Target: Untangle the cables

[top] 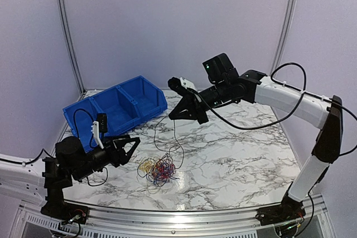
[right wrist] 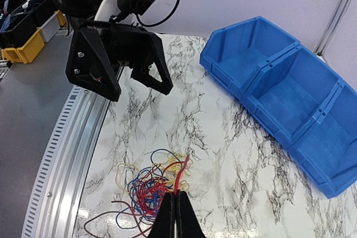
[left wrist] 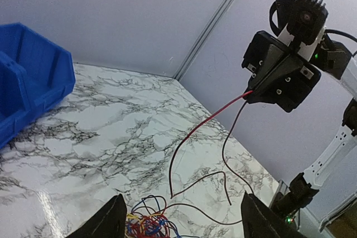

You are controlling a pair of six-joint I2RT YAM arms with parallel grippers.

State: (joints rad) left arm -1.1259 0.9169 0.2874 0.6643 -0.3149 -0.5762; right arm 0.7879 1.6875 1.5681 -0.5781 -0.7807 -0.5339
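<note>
Red wire (left wrist: 206,121) hangs from the right gripper (top: 172,116), whose jaws are pinched closed on it above the marble-patterned table (top: 240,154). It trails down toward the tangled bundle of cables (top: 159,169), yellow, red and blue, lying near the front edge. The left gripper (top: 134,149) hovers just left of the bundle, jaws spread wide, holding nothing. A blue bin (top: 117,107) sits behind.
</note>
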